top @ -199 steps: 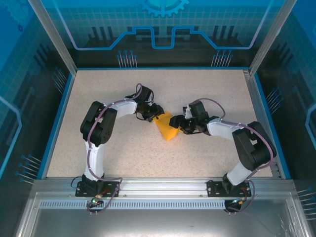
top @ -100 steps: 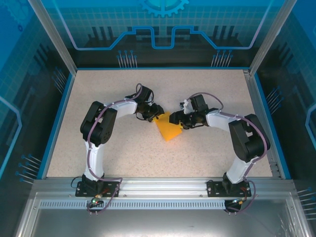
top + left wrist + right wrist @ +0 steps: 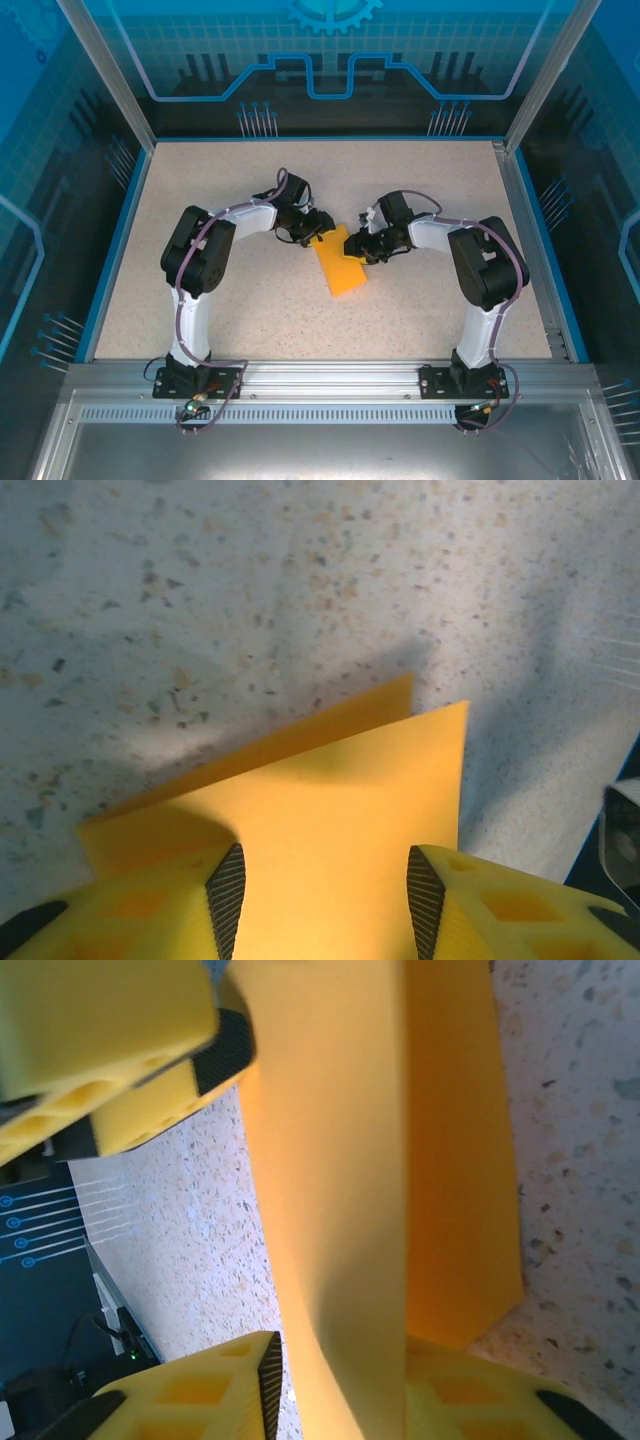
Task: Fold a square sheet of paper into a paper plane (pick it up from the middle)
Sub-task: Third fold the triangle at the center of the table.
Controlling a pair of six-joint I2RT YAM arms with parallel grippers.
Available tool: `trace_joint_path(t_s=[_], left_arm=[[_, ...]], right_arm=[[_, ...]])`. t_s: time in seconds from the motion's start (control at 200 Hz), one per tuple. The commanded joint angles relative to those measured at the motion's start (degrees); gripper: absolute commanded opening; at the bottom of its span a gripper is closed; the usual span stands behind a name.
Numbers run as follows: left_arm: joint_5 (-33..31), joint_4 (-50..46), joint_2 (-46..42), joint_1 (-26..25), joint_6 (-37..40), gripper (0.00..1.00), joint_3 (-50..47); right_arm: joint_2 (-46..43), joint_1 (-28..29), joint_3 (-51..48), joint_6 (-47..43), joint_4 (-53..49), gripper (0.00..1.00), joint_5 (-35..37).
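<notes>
Since a second ago the sheet of paper [image 3: 343,270] has gone from a short tented wedge to a longer, flatter folded strip, and the right arm has swung its elbow in toward the middle. The paper lies at the centre of the worktop [image 3: 230,190], its long axis running from 11 o'clock to 5 o'clock in the top view. At its 11 o'clock end sits the left claw [image 3: 318,230]; the left wrist view shows its fingers [image 3: 226,900] spread and resting on the paper, with a broad flat panel bare between them. Against the strip's 2 o'clock edge is the right claw [image 3: 367,248]. In the right wrist view a raised fold fills the narrow gap between its fingers [image 3: 200,1395], but whether they pinch it I cannot tell.
</notes>
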Motion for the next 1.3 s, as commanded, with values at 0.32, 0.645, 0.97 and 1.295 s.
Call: trace_joint_path(t_s=[0.32,0.645,0.97,1.295], left_arm=[[1.2,-0.3,-10.4,0.1,1.5,0.52,-5.5],[1.3,0.8,-14.1,0.1,0.3,0.53,-9.4],[2.8,2.5,-14.4,0.2,-1.3,0.53,-10.2],[3.7,3.2,-11.1,-2.4,-2.5,0.52,-9.2]], right_arm=[[-1.1,-0.5,-3.6,5.2,3.3,0.13,2.0],[-5.4,4.6,-15.9,29.0,24.8,0.12,11.8],[-10.0,9.5,-22.1,43.5,29.7,0.13,24.5],[-11.7,13.9,-22.2,47.3,29.0,0.13,29.8]])
